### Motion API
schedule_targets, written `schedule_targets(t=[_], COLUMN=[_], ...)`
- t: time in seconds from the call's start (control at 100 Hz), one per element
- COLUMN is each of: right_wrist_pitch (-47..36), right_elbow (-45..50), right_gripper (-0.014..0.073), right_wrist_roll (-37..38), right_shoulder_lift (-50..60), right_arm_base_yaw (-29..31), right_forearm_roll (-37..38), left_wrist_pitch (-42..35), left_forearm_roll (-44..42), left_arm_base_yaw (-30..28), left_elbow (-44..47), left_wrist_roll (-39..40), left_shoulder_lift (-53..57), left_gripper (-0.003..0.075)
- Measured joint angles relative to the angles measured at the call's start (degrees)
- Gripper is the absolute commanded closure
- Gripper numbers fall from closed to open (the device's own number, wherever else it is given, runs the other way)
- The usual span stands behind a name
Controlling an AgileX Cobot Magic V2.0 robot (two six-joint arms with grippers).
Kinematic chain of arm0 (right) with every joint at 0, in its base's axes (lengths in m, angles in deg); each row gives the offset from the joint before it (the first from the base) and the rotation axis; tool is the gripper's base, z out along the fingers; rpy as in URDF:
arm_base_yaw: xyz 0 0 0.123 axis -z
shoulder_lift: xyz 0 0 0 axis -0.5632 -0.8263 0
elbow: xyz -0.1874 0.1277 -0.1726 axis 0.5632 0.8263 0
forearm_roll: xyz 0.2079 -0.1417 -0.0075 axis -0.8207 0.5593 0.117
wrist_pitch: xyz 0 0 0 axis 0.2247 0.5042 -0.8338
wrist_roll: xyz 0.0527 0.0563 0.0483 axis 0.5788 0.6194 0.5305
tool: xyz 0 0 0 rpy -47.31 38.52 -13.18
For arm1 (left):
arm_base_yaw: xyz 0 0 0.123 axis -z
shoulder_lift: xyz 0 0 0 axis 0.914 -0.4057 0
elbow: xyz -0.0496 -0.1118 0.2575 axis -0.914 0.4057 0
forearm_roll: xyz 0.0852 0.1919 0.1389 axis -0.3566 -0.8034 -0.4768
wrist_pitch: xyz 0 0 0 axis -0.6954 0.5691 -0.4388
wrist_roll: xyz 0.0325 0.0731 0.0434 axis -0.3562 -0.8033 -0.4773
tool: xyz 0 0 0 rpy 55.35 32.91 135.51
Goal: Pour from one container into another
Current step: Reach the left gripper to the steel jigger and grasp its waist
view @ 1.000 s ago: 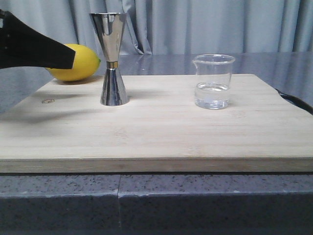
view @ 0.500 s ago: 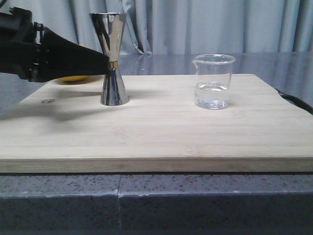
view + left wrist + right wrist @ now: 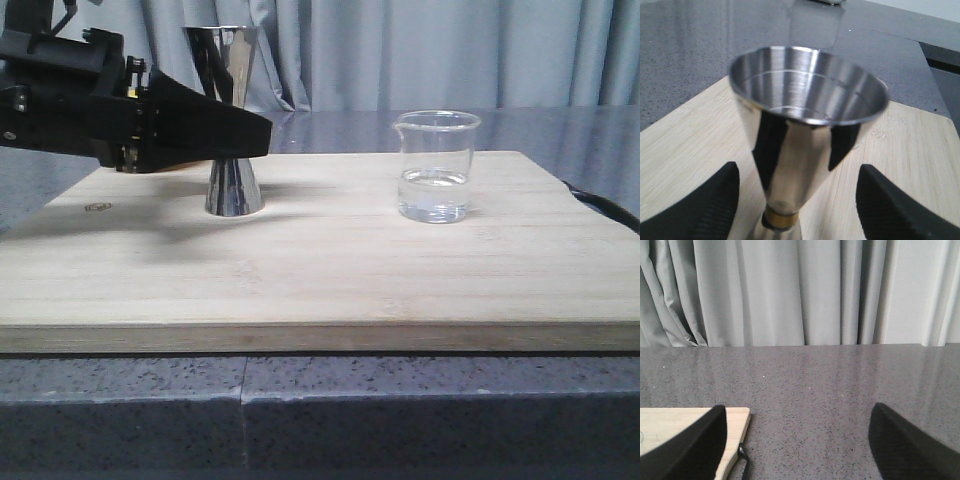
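Observation:
The steel jigger (image 3: 234,185) stands upright on the left part of the wooden board (image 3: 330,260); my left gripper (image 3: 250,135) reaches in from the left and covers its waist. In the left wrist view the jigger (image 3: 805,110) with its gold band rises between the two black fingers (image 3: 700,210), with a gap on each side, so the gripper (image 3: 797,207) is open around it. The glass beaker (image 3: 435,165) holds a little clear liquid and stands on the right part of the board. My right gripper (image 3: 797,450) is open over bare counter, beside the board's corner (image 3: 735,425).
The board lies on a grey speckled counter (image 3: 320,410) with grey curtains (image 3: 450,50) behind. A black cord (image 3: 600,205) runs off the board's right edge; the cord (image 3: 743,460) also shows in the right wrist view.
My left gripper has moved right from the board's left edge until its fingers straddle the jigger's waist, hiding the lemon behind it. Jigger and beaker have not moved.

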Motion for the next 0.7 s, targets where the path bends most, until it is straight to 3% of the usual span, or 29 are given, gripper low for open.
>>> schedule_targets(t=[0.41,0.7], right_wrist_pitch=[0.00,0.00], right_elbow=[0.00,0.00], right_gripper=[0.0061,0.0061], right_wrist_roll=[0.00,0.00], right_shoulder_lift=[0.00,0.00], right_arm_base_yaw=[0.00,0.00], right_forearm_roll=[0.00,0.00], left_wrist_pitch=[0.00,0.00], left_forearm_roll=[0.00,0.00], left_arm_base_yaw=[1.94,1.94], left_elbow=[-2.36,-2.36], left_wrist_roll=[-0.09,-0.09], left_shoulder_lift=[0.00,-0.02], left_gripper=[0.0360,0.0470])
